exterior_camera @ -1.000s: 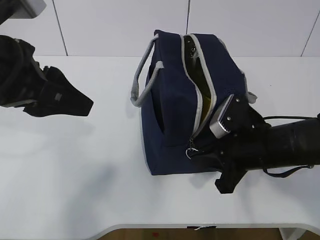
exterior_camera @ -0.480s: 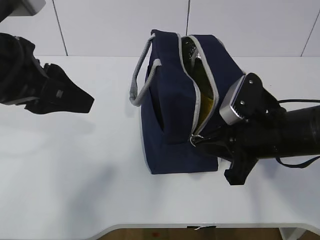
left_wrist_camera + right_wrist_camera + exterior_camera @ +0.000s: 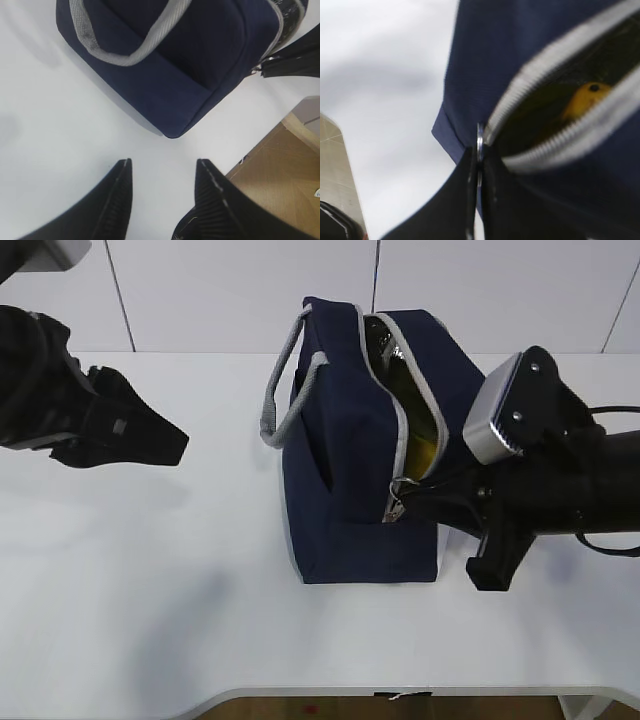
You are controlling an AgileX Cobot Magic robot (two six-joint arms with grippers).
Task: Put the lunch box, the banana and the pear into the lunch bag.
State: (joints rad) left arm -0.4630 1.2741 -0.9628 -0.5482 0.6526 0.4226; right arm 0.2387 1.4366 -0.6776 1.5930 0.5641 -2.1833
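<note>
The white table point(image 3: 150, 570) fills most of the exterior view, with a pale panelled wall point(image 3: 240, 290) behind it at twelve o'clock. The lunch bag point(image 3: 350, 470) stands near the table's centre, leaning slightly; its zipper mouth gapes along the top, and its grey webbing handle point(image 3: 285, 390) arches off the nine o'clock side. In the left wrist view a strip of wooden floor point(image 3: 280, 165) shows past the table edge at four o'clock.

The right arm point(image 3: 560, 500) lies across the table from three o'clock, its body pressed close to the bag's side and blocking the view of that end panel. The right gripper point(image 3: 479, 170) has its jaws pinched tight on the metal ring zipper pull point(image 3: 479, 142) at the near end of the zipper.

The left gripper point(image 3: 162, 172) hovers well apart from the bag at nine o'clock, jaws half spread and holding nothing, only bare table between them.

Through the open zipper the pear point(image 3: 582, 100) sits inside the bag, its dark stem hole visible. A yellow patch also shows in the opening in the exterior view; I cannot tell whether it is the banana. The lunch box cannot be made out.
</note>
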